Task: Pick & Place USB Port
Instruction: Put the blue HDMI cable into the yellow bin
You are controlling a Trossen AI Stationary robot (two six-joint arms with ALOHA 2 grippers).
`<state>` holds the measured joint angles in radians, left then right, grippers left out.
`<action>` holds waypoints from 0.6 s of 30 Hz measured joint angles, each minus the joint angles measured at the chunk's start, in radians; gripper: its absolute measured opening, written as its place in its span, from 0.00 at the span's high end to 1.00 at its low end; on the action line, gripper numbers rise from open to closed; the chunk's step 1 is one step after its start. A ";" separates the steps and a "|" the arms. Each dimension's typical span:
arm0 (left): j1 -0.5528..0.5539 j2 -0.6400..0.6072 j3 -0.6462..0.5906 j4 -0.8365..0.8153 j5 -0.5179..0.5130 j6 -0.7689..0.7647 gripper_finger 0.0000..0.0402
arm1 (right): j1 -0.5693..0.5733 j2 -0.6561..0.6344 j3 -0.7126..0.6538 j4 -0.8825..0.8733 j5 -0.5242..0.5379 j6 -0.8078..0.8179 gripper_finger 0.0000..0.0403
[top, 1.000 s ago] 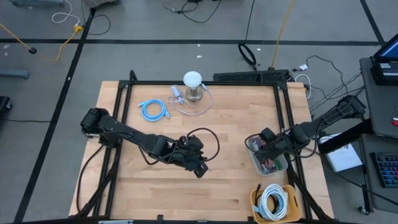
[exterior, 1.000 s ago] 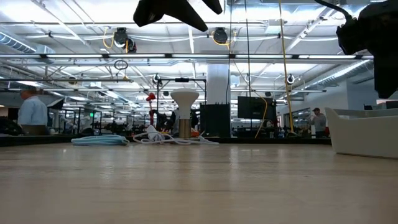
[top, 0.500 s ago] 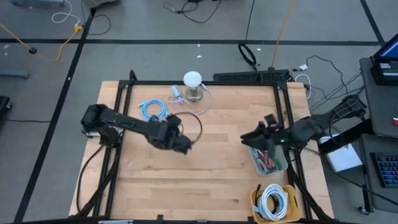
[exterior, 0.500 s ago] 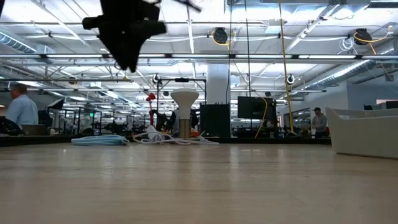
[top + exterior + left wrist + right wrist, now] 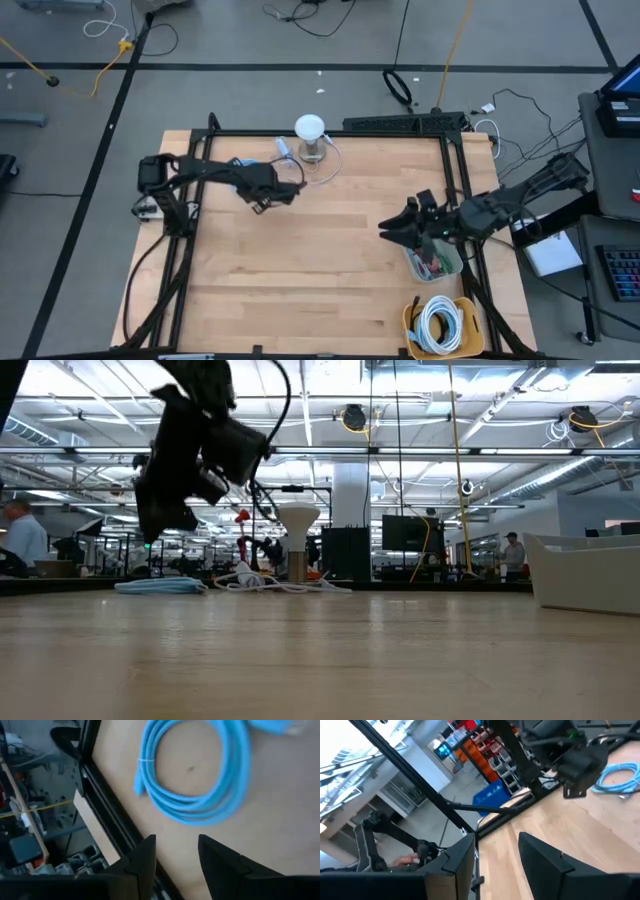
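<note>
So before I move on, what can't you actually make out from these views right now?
- Contents of the clear bin, high view: too small, partly covered by the right gripper.
- Small items beside the white lamp, high view: too small to identify.
- Blue cable coil, left wrist view: cut off by the picture's edge.
- Anything in the open left gripper: nothing shows between its fingers.
- White bin, low view: its wall hides the inside.

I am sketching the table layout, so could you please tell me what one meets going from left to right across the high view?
Left hand over the blue cable coil → white lamp → right hand → clear bin of small parts → yellow bin holding a white cable.
</note>
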<state>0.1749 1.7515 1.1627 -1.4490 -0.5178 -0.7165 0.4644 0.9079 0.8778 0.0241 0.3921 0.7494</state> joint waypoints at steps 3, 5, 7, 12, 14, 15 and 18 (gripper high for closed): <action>0.064 0.000 -0.044 0.055 -0.024 0.090 0.59 | -0.008 0.030 0.000 0.008 0.003 0.017 0.63; 0.100 0.000 -0.063 0.142 -0.005 0.171 0.57 | -0.024 0.046 0.000 0.008 0.004 0.037 0.63; 0.121 0.000 -0.074 0.244 0.026 0.251 0.56 | -0.043 0.061 0.000 0.009 0.005 0.066 0.63; 0.156 0.000 -0.081 0.384 0.054 0.421 0.53 | -0.078 0.092 0.000 0.034 0.007 0.122 0.63; 0.177 0.000 -0.081 0.406 0.032 0.466 0.52 | -0.084 0.105 0.000 0.064 0.030 0.129 0.63; 0.187 0.000 -0.081 0.407 0.012 0.479 0.51 | -0.085 0.111 0.000 0.084 0.046 0.129 0.63; 0.223 0.000 -0.081 0.405 -0.031 0.515 0.49 | -0.084 0.131 0.000 0.127 0.106 0.112 0.63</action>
<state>0.3983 1.7515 1.0817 -1.0440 -0.5491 -0.2012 0.3803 1.0393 0.8776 0.1508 0.4979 0.8614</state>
